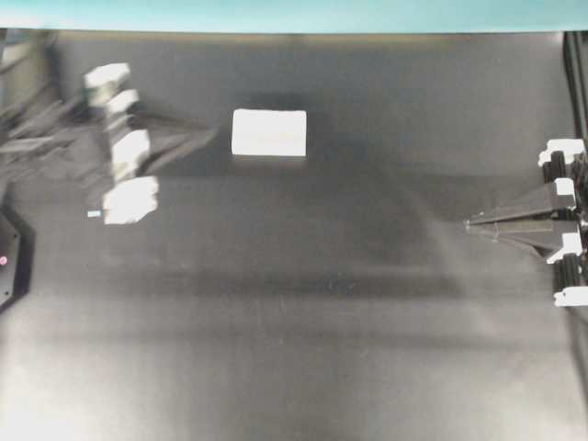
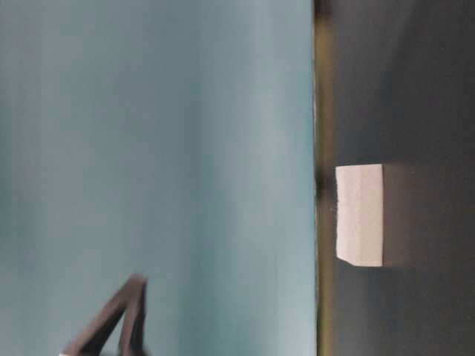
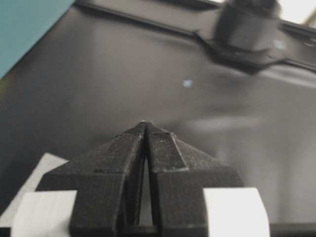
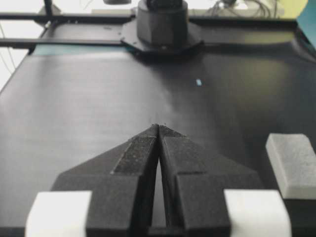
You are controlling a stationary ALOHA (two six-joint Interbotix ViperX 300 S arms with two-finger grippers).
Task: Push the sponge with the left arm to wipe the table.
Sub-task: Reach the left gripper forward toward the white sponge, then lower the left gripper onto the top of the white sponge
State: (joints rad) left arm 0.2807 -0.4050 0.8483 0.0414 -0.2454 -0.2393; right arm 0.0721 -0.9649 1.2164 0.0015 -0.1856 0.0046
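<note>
The approach is the step in hand: the left gripper [image 1: 209,135] is motion-blurred in the overhead view, its pointed tip just beside the sponge [image 1: 268,132], and whether it already touches cannot be told. In its own wrist view the gripper's fingers [image 3: 163,158] are pressed together into a wedge. The sponge lies flat on the bench [image 1: 294,303], toward the far side, near the teal strip [image 1: 294,14]; the gripper stands on the side of the sponge away from the other arm. Next, I judge, the closed tip must meet the sponge's near end squarely and low, then drive it across the bench; an off-centre push would likely spin it. The right gripper [image 1: 470,222], also closed to a point, rests well apart from the sponge.
</note>
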